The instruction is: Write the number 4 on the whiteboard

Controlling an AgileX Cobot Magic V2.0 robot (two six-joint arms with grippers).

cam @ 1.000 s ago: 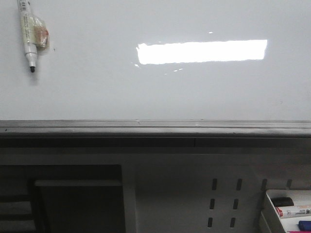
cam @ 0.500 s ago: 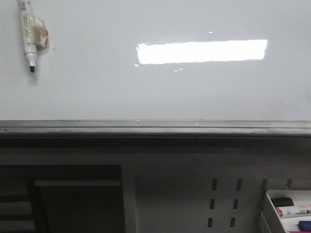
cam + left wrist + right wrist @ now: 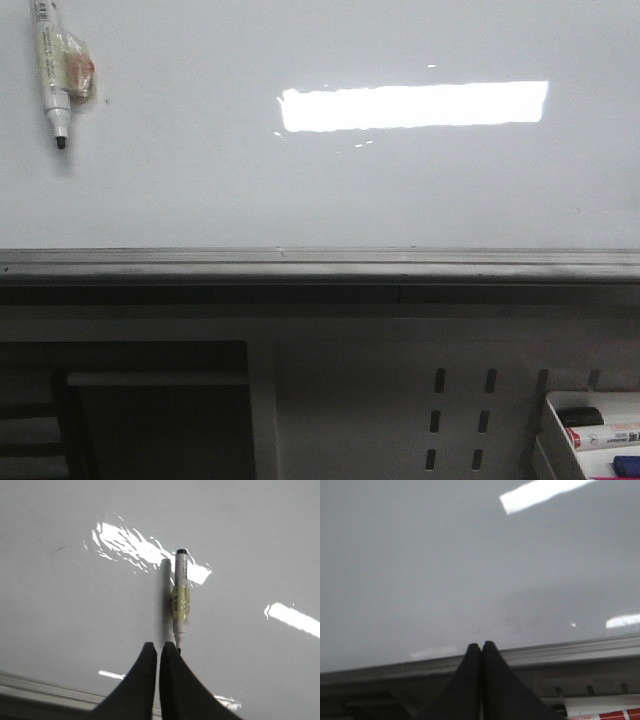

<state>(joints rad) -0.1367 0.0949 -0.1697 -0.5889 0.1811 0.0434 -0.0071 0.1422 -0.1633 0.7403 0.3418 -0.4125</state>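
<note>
The whiteboard (image 3: 300, 190) is glossy white with a bright rectangular reflection. No number 4 shows on it. A white marker (image 3: 50, 70) with yellowish tape round it hangs at the board's upper left, black tip down. In the left wrist view the marker (image 3: 180, 595) lies on the board, its tip just beyond my left gripper (image 3: 160, 647), which is shut and empty. My right gripper (image 3: 481, 645) is shut and empty, low in front of the board (image 3: 420, 570) near its ledge (image 3: 570, 652). Neither gripper shows in the front view.
A grey metal ledge (image 3: 320, 262) runs along the board's lower edge. Below it is a perforated grey panel (image 3: 380, 400). A white tray (image 3: 556, 420) at the lower right holds a red-labelled marker (image 3: 605, 435) and other pens.
The whole front view has shifted slightly left. The board and ledge look the same.
</note>
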